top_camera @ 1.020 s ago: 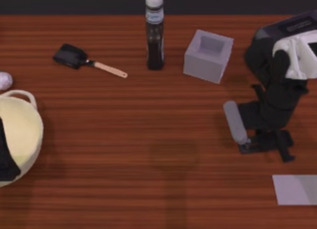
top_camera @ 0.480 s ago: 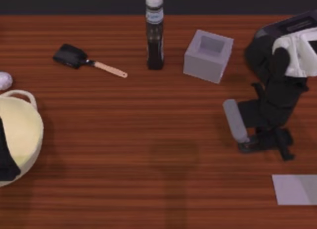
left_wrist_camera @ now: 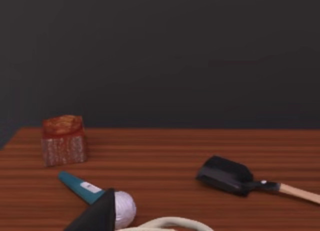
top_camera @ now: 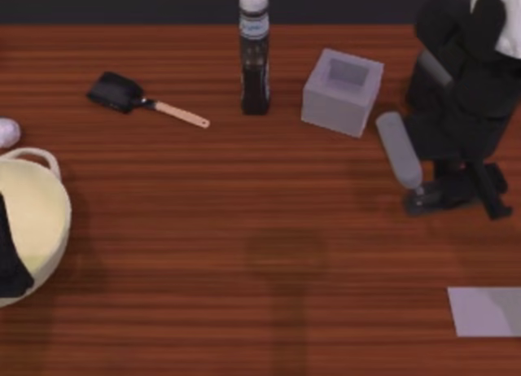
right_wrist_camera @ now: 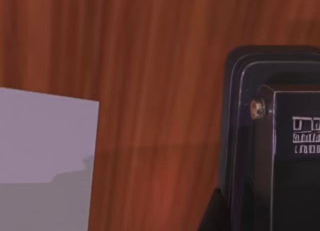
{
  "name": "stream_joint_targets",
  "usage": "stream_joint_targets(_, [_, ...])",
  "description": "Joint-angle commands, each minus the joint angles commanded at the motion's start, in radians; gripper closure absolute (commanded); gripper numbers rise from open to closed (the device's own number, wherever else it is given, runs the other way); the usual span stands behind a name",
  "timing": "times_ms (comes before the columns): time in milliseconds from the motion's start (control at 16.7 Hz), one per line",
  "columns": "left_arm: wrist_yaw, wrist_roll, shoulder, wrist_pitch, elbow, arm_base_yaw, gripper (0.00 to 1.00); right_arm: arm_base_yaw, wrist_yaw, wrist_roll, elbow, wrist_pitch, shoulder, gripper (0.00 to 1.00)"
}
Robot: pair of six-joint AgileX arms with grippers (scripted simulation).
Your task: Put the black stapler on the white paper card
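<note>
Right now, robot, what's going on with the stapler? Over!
Right gripper at the table's right side, jaws around the stapler. Left arm parked off to the left. Card bare, near the right corner. Nothing between.

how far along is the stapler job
Done: the grasp, it seems. The right hand grips the stapler by one end, near the cube. In hand: the carry. Left to do: bring it to the card, which lies bare at the top view's lower right, and let go. The left arm is parked at the left edge.

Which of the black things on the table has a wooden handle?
The scoop at the table's left: its black head ends in a pale wooden handle. The dark bottle and black stapler have none.
</note>
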Motion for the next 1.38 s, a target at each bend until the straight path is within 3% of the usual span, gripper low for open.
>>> stream_joint_targets(420, [0.000,0.000,0.000,0.000,0.000,0.000,0.00,-0.011,-0.003,0.004,-0.003,-0.015,-0.027,1.00])
stream_joint_targets(1080, [0.000,0.000,0.000,0.000,0.000,0.000,0.00,-0.194,-0.093,-0.070,-0.468,0.030,-0.501,1.00])
stream_joint_targets(1380, [0.000,0.000,0.000,0.000,0.000,0.000,0.00,-0.201,-0.097,-0.071,-0.485,0.030,-0.517,1.00])
